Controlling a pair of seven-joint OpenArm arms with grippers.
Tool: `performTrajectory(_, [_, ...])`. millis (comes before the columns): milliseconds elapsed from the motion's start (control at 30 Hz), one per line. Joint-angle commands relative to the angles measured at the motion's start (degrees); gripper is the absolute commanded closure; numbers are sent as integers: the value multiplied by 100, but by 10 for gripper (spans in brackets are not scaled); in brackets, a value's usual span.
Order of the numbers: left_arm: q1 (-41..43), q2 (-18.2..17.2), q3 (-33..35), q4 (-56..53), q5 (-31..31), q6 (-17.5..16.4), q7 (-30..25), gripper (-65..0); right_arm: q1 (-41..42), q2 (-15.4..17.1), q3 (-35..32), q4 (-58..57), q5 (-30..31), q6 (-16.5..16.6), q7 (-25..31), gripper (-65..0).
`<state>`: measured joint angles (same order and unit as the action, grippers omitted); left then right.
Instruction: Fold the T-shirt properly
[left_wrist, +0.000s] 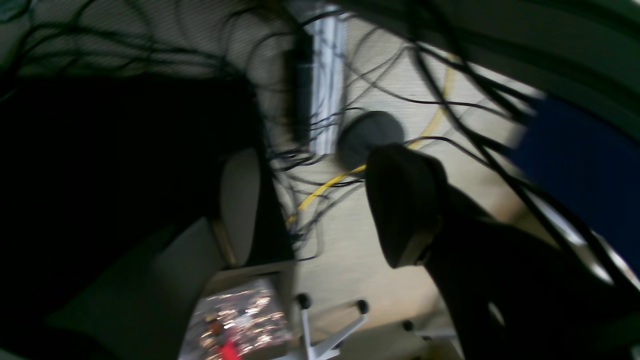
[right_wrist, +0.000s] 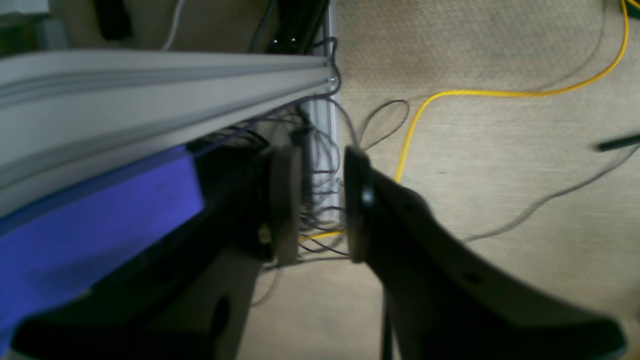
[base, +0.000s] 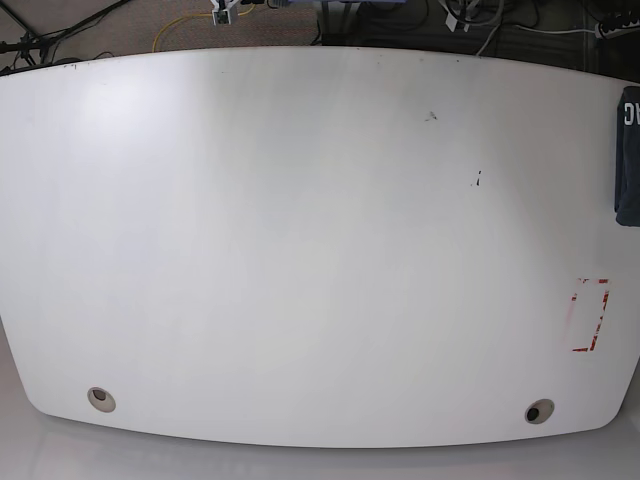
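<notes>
Both arms hang off the counter, out of the base view, wrist cameras aimed at the carpet.

Right pincer (right_wrist: 315, 205): jaws narrowly apart, nothing between them; only floor cables show through the gap. It sits beside an aluminium frame rail (right_wrist: 150, 95), with a yellow cable (right_wrist: 500, 93) looping over the carpet beyond.

Left pincer (left_wrist: 320, 200): jaws stand wide, empty; cables and a chair base (left_wrist: 325, 325) lie below it on the floor.

Counter (base: 300, 230): white, bare across nearly its whole top, apart from red tape marks (base: 590, 315) near the right end.

T-shirt (base: 628, 155): dark, with white lettering showing, lying at the far right edge, mostly cut off by the frame. Judgement: set aside as a compact bundle, so the arms look parked.
</notes>
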<state>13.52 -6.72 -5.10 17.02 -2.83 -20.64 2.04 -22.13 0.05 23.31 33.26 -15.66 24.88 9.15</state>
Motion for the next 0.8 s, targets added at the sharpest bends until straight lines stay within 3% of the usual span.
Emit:
performTrajectory(0, [-125,-80,269,-229,-11,653,-42,-346,213,34,12,-385,-249,-137,-40,-144])
performTrajectory(100, [-328,-71,497,-343,-11,970,-7,-346,424,140,12,-675,-372,-242,-40,-144])
performTrajectory(333, [-600,-53,691,-730,-38,970,99,-346,837,289,3,-1493,-478,-568,-49,-146])
performTrajectory(767, [-635,52,699,-739,-38,996,90,-346,1022,438,3,-1827,-478,-568,-49,-146])
